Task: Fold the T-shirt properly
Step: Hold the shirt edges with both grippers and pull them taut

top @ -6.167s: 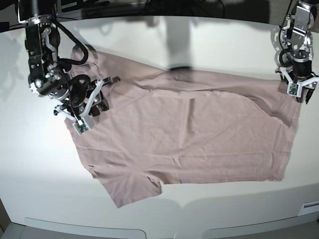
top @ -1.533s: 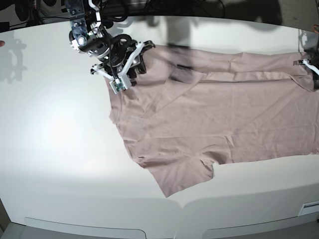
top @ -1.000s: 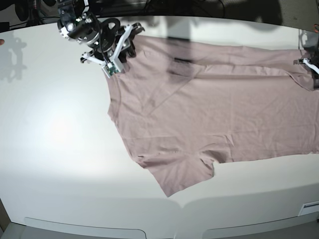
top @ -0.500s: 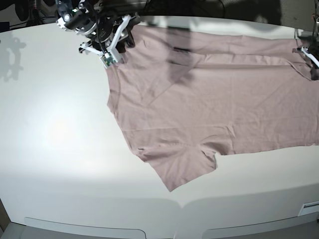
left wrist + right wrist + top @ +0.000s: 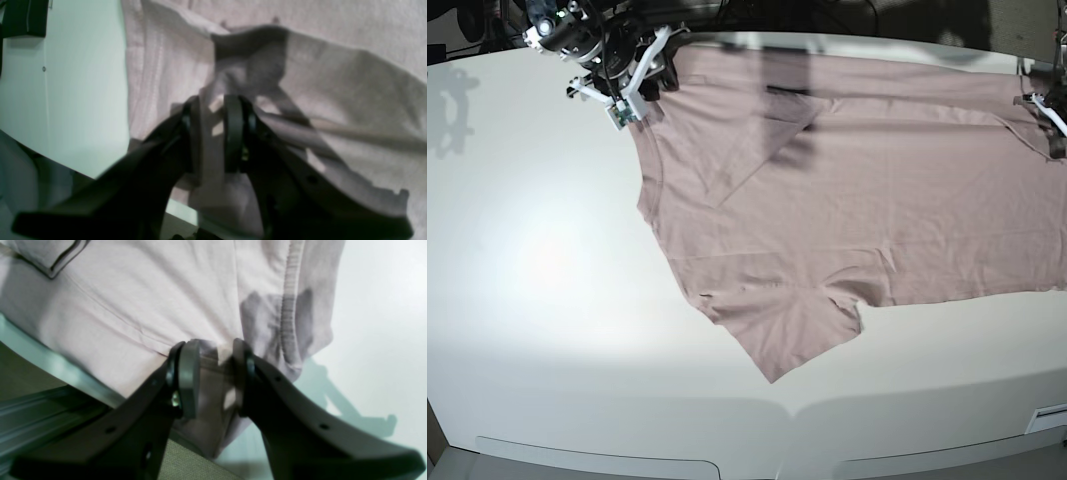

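We see the mauve-pink T-shirt spread mostly flat, far edge lifted, one sleeve pointing toward us.

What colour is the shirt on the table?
The shirt is a plain dusty mauve-pink with no print, clearest in the base view.

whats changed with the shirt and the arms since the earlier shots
Both grippers, right and left, dragged the T-shirt toward the table's far edge, stretching it wider and flatter. Nothing was let go: each stays clamped on cloth, and the near sleeve still lies on the table.
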You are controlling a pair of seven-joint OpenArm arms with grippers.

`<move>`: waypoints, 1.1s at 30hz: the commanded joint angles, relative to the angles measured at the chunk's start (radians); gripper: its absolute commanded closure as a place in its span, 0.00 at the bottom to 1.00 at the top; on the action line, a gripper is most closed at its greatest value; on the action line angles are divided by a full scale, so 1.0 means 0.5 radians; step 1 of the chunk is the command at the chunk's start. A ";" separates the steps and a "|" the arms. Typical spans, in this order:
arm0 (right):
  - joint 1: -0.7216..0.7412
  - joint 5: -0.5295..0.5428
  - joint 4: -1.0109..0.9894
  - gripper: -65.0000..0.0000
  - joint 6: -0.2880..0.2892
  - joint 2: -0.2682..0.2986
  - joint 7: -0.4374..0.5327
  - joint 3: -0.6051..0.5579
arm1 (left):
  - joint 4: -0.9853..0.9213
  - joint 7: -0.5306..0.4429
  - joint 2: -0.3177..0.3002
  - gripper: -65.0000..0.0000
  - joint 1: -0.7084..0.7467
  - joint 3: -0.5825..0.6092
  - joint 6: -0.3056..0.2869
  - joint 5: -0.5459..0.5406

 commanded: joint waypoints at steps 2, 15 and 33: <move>-0.030 -0.047 0.009 0.72 -0.015 0.021 -0.117 0.011 | -0.011 0.149 -0.013 0.81 0.055 0.002 -0.026 0.008; -0.060 -0.047 0.213 0.72 -0.017 0.021 -0.122 0.011 | 0.169 0.163 -0.012 0.81 0.060 0.002 0.056 0.008; -0.044 0.015 0.333 0.72 -0.018 0.021 -0.075 0.011 | 0.324 0.155 -0.063 0.81 0.058 0.002 0.242 0.201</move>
